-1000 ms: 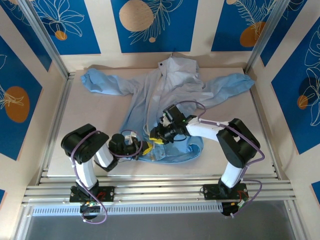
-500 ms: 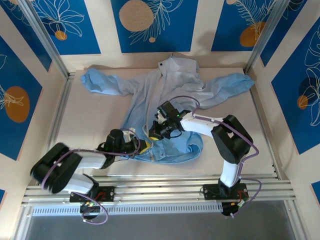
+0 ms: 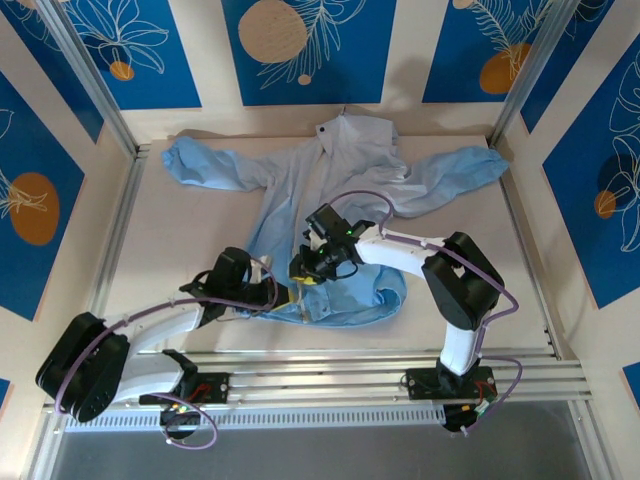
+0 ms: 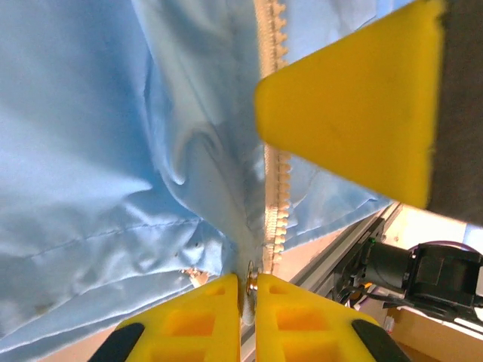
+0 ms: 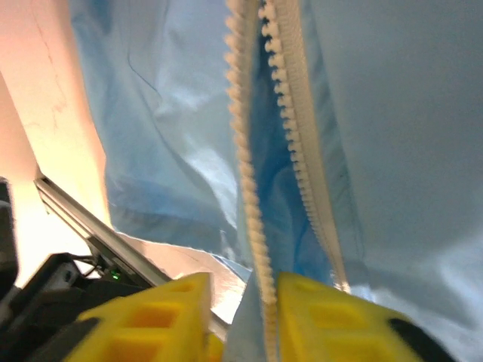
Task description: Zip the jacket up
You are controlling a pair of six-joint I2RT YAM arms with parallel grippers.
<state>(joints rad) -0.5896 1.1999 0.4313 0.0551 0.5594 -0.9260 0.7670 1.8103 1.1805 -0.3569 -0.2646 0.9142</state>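
From above, the jacket (image 3: 335, 185) lies flat on the table (image 3: 190, 235). Its collar is at the far side and a sleeve stretches out each way. The near hem is bunched up, and the front closure is hard to trace at this size. My left gripper (image 3: 283, 297) reaches in low at the near hem, and my right gripper (image 3: 308, 272) sits just beyond it over the lower front. From here my wrists cover both sets of fingertips, so this view does not show whether either gripper is spread or closed.

In my left wrist view, my left gripper (image 4: 249, 305) has its two yellow fingers pressed together. They pinch the jacket's edge at the foot of the zipper (image 4: 273, 188), with a small metal piece sitting right at the seam between them. The pale teeth run up and away from the pinch. A yellow finger (image 4: 351, 105) of my right gripper, blurred and cut off by the frame, covers part of the tooth line higher up. An aluminium rail (image 4: 336, 245) shows past the hem.

In my right wrist view, my right gripper (image 5: 245, 313) is closing on a fold of fabric and one row of teeth. Beyond the fingers the two rows stand apart, with darker blue between them. The slider, if it is there, is hidden between my fingers.
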